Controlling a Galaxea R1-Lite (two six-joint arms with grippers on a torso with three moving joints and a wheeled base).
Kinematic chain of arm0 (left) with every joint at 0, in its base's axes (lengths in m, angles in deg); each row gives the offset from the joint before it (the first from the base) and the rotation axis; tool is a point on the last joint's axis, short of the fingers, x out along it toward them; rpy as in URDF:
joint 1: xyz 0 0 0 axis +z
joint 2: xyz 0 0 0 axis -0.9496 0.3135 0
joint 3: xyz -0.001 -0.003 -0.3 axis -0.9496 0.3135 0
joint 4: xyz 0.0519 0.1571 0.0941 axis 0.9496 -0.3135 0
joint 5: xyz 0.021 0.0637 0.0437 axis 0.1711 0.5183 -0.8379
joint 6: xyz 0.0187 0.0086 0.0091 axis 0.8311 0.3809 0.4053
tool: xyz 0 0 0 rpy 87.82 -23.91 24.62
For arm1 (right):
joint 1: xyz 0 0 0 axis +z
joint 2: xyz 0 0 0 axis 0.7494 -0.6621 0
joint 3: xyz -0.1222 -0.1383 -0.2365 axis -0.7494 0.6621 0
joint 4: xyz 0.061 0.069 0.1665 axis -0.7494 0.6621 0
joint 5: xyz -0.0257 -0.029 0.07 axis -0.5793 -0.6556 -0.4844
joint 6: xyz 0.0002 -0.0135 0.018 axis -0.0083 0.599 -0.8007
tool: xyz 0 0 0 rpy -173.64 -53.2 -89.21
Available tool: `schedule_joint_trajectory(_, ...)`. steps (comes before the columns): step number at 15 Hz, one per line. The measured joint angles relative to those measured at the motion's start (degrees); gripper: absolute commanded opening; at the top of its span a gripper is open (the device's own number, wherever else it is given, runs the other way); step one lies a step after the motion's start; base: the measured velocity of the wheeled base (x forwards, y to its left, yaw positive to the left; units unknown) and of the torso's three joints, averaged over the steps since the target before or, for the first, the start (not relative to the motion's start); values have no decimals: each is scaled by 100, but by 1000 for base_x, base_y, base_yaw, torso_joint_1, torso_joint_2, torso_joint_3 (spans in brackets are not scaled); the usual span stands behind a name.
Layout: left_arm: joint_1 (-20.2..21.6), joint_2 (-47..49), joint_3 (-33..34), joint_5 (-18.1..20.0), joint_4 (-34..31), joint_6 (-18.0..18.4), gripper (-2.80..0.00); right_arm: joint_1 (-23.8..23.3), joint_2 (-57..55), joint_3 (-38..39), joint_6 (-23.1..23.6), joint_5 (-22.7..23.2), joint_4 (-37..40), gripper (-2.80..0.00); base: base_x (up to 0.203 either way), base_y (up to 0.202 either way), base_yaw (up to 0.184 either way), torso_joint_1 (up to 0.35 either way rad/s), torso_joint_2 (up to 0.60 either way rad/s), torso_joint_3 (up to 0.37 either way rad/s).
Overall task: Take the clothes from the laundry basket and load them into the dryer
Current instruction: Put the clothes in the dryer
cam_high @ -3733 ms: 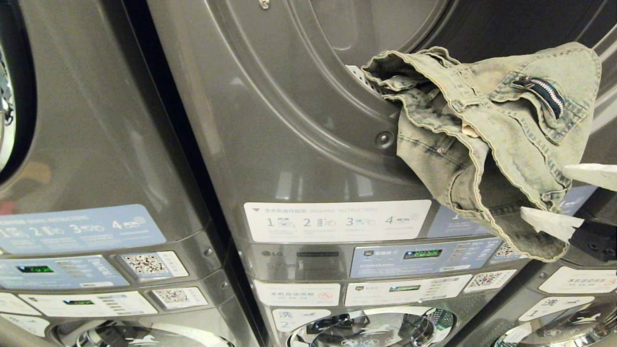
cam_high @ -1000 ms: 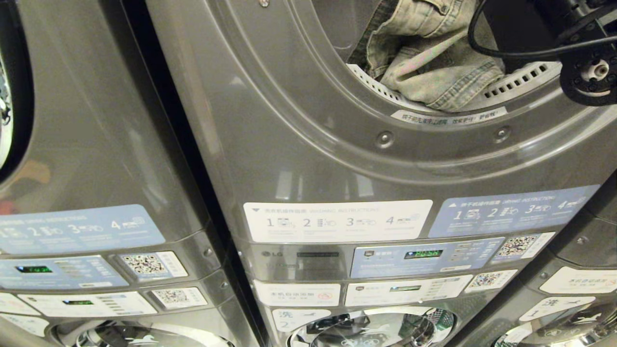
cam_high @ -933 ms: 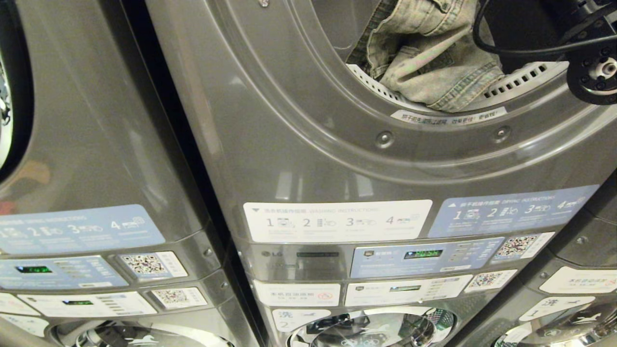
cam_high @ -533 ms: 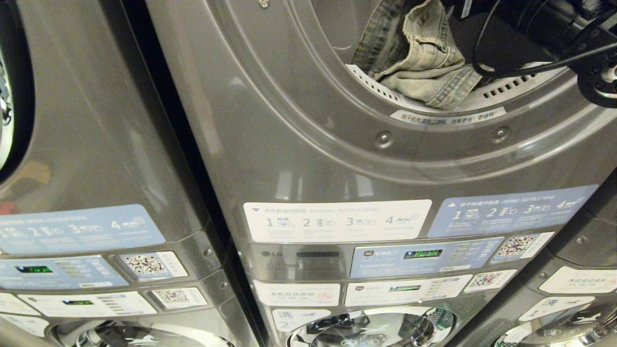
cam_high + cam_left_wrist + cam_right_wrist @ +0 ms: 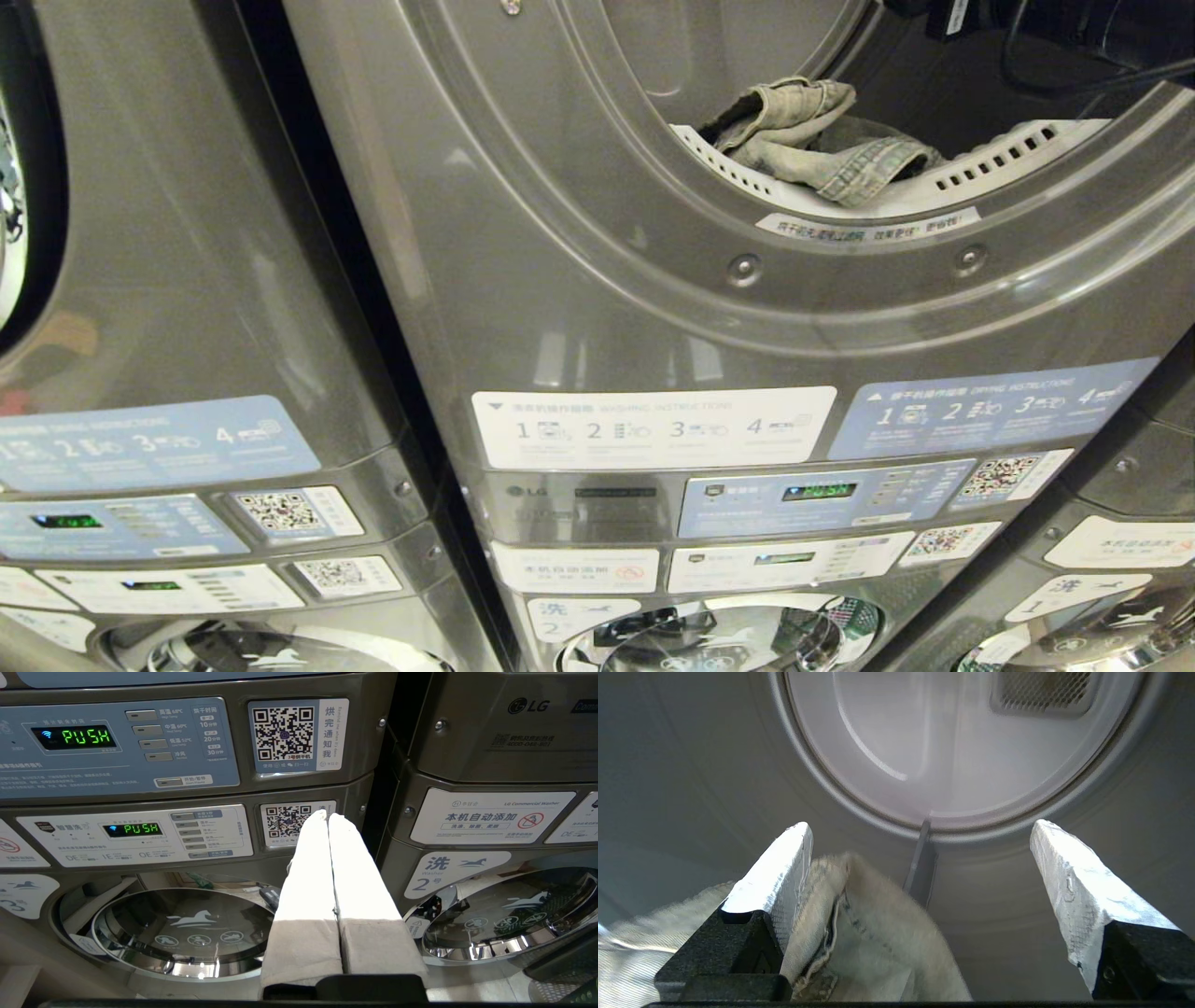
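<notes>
Now clothes (image 5: 822, 149) lie crumpled lengthwise along dryer (image 5: 597, 280) door lip; right hand (image 5: 920, 833) spread wide, empty.

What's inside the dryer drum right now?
A crumpled denim garment lies at the front lip of the dryer opening. The right gripper is inside too, open above it. The drum's deeper floor is hidden by the rim.
</notes>
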Motion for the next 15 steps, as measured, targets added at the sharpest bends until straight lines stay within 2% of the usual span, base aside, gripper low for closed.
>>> schedule_joint_trajectory(4, 0, 0, 0, 2, 2, -15, -280, 7, 381, 29, 24, -1, 18, 0, 0, 0, 0, 0, 0, 0)
schedule_joint_trajectory(6, 0, 0, 0, 1, 3, -17, -280, 96, 695, 280, 29, 3, 89, 0, 0, 0, 0, 0, 0, 0)
schedule_joint_trajectory(8, 0, 0, 0, 0, 4, -17, -280, 187, 1085, 993, 29, 5, 157, 0, 0, 0, 0, 0, 0, 0)
schedule_joint_trajectory(11, 0, 0, 0, 2, 4, -20, -280, 240, 1805, 2511, 8, -1, 177, 0, 0, 0, 0, 0, 0, 0)
schedule_joint_trajectory(12, 0, 0, 0, 1, 4, -20, -280, 245, 2078, 3046, -56, -10, 178, -280, 0, 0, 0, 0, 0, 0)
schedule_joint_trajectory(15, 0, 0, 0, 2, 6, -20, -280, 223, 2841, 4584, -318, -83, 188, -280, 0, 0, 0, 0, 0, 0)
